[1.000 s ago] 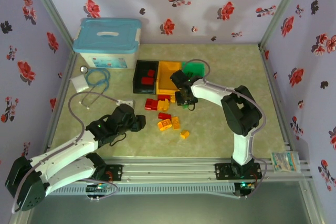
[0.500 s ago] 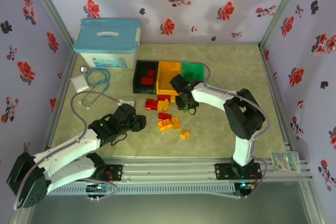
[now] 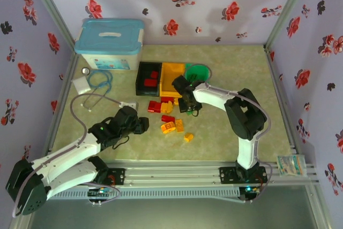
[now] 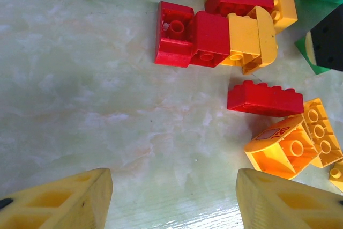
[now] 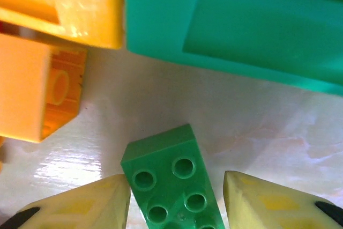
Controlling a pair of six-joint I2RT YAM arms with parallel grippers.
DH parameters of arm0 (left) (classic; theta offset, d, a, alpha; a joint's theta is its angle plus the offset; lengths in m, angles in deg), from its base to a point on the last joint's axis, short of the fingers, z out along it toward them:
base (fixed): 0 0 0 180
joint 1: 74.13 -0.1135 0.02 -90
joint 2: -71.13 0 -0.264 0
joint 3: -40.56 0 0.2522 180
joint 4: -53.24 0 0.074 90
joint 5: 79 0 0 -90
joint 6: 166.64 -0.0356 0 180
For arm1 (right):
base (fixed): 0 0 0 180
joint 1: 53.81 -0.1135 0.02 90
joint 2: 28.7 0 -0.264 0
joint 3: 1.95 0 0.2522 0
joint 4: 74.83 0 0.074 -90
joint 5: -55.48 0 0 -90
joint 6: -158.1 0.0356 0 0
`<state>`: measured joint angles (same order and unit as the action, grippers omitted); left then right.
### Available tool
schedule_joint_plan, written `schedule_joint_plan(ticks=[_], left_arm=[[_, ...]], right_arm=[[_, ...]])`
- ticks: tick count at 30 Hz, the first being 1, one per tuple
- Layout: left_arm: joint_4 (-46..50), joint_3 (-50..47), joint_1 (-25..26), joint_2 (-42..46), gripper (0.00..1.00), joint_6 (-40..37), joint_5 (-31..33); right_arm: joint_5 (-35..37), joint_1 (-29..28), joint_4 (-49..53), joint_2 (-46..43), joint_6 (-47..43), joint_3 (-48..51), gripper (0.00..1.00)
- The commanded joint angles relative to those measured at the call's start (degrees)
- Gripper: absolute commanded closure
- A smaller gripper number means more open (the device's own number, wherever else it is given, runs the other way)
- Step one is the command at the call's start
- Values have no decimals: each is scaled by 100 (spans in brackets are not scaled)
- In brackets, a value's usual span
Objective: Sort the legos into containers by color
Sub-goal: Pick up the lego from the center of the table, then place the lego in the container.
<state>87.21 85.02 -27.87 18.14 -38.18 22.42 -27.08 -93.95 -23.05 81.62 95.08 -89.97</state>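
Three containers stand in a row: black (image 3: 148, 79), orange-yellow (image 3: 172, 75) and green (image 3: 197, 72). Red and yellow legos (image 3: 167, 116) lie loose in front of them. My right gripper (image 3: 188, 101) hangs just before the green bin (image 5: 241, 25), open around a green brick (image 5: 174, 186). Its left finger touches the brick and the right finger (image 5: 268, 202) stands off it. An orange brick (image 5: 37, 87) lies to the left, under the orange-yellow bin (image 5: 69, 4). My left gripper (image 4: 174, 197) is open over bare table, short of a red brick (image 4: 263, 99) and a yellow one (image 4: 284, 146).
A large white box with a light-blue lid (image 3: 110, 43) stands at the back left, with a blue cord (image 3: 99, 81) and a white item (image 3: 80, 84) in front of it. Flowered walls close in three sides. A small packet (image 3: 291, 163) lies at the near right rail.
My right gripper's jaws have spread apart around the green brick, and that wrist has shifted slightly toward the near side. The left arm has stayed put.
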Motion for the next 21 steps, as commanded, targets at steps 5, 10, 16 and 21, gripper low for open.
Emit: schedule_joint_plan(ticks=[5, 10, 16, 21], left_arm=[[67, 18, 50, 57, 38, -40, 89], [66, 68, 54, 16, 38, -57, 92], [114, 182, 57, -66, 38, -103, 90], [167, 192, 68, -44, 38, -123, 100]], right_arm=[[-140, -11, 80, 17, -13, 90, 65], [59, -11, 249, -294, -21, -52, 73], [338, 214, 707, -520, -255, -695, 74], [185, 801, 941, -451, -409, -1310, 74]])
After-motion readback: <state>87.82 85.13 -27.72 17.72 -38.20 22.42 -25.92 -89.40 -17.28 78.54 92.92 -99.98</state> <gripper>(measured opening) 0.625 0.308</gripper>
